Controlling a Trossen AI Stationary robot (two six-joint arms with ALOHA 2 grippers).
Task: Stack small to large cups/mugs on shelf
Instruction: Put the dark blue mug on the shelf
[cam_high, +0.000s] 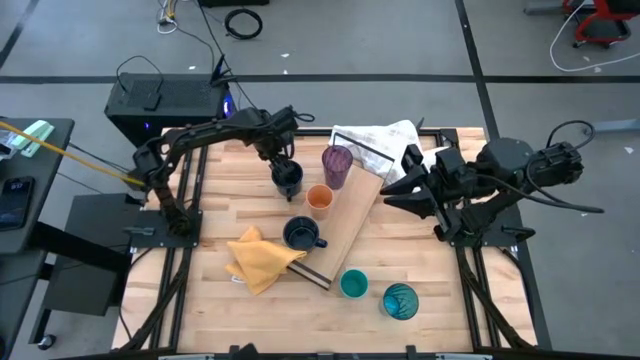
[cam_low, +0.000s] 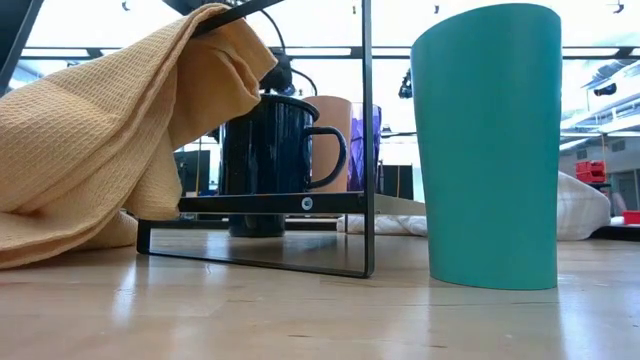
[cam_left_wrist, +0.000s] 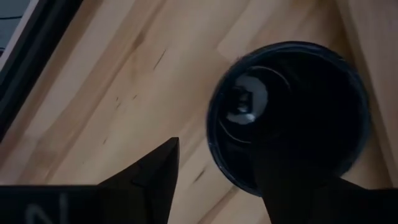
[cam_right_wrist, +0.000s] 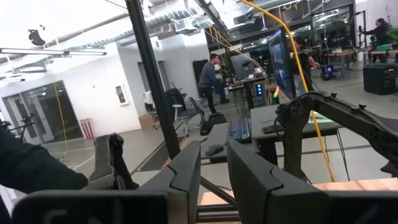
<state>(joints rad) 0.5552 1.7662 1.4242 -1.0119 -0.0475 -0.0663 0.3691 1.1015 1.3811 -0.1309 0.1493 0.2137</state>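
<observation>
My left gripper (cam_high: 286, 168) hangs open, pointing down over a dark navy mug (cam_high: 288, 180) that stands on the table just left of the shelf (cam_high: 350, 215). In the left wrist view one finger (cam_left_wrist: 298, 186) is over the mug's mouth (cam_left_wrist: 292, 106) and the other (cam_left_wrist: 155, 180) is over the table outside its rim. A purple tumbler (cam_high: 337, 165) and an orange cup (cam_high: 319, 200) stand at the shelf's far part. A second navy mug (cam_high: 300, 234) stands by its left edge. My right gripper (cam_right_wrist: 213, 180) waits raised at the right, slightly open and holding nothing.
A yellow cloth (cam_high: 262, 258) lies bunched left of the shelf's near end. A teal cup (cam_high: 353, 284) and a teal-blue patterned tumbler (cam_high: 401, 300) stand near the table's front edge. A white checked towel (cam_high: 375, 145) lies at the back.
</observation>
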